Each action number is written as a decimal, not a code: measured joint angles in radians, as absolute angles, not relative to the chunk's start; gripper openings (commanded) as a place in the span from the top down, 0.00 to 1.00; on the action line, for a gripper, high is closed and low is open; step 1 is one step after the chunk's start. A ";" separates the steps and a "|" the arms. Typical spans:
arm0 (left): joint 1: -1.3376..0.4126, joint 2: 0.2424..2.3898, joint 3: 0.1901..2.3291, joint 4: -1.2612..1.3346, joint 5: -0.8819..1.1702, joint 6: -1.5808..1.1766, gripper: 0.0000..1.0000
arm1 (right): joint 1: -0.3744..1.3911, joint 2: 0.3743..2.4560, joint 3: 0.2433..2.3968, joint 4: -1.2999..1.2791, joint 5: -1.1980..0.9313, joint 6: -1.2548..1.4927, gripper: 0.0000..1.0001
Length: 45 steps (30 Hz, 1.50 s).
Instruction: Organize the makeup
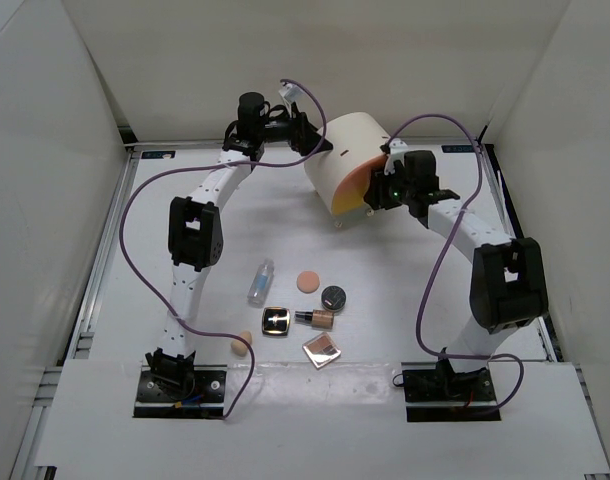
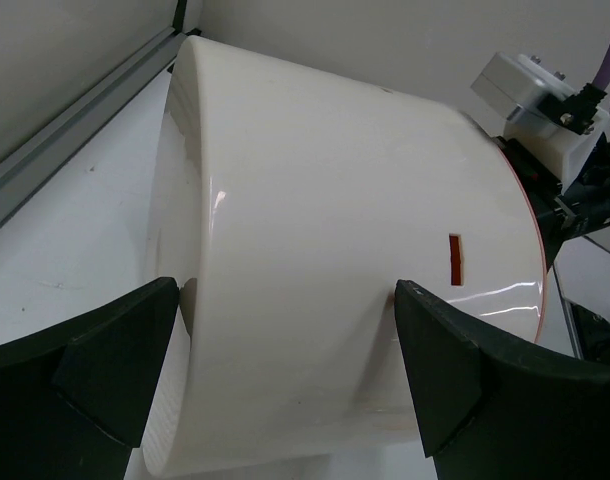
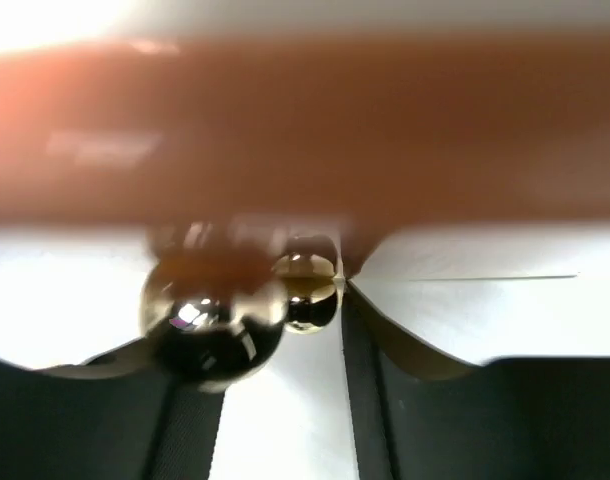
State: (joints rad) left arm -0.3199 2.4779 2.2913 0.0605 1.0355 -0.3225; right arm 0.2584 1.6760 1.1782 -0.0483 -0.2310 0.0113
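The makeup lies loose near the table's front: a clear little bottle [image 1: 261, 282], a peach round puff [image 1: 307, 281], a round black compact [image 1: 332, 296], a square mirrored compact [image 1: 276, 320], a foundation bottle [image 1: 316, 318], a second square compact [image 1: 322, 349] and a beige egg sponge [image 1: 242, 344]. Both arms are far from it, at the cream cylinder box [image 1: 347, 150]. My left gripper [image 1: 307, 135] is wide open, its fingers [image 2: 115, 370] set against the box's curved side [image 2: 315, 250]. My right gripper [image 3: 285, 300] is at the orange drawer front [image 3: 305, 130], jaws apart around gold knobs [image 3: 310, 290].
The cylinder box lies on its side at the back centre, its orange front [image 1: 351, 188] facing the right arm. White walls close in the back and both sides. A metal rail [image 2: 65, 140] runs along the table's edge behind the box.
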 measured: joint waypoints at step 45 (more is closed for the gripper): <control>-0.262 2.292 2.096 -0.184 0.771 -0.227 0.02 | 0.315 1.154 0.831 -0.361 -0.159 0.088 0.01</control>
State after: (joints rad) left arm -0.2619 2.2921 2.0956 -0.1844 0.7708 -0.2272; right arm 0.3149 1.1538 0.8307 -0.3607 -0.1589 0.0875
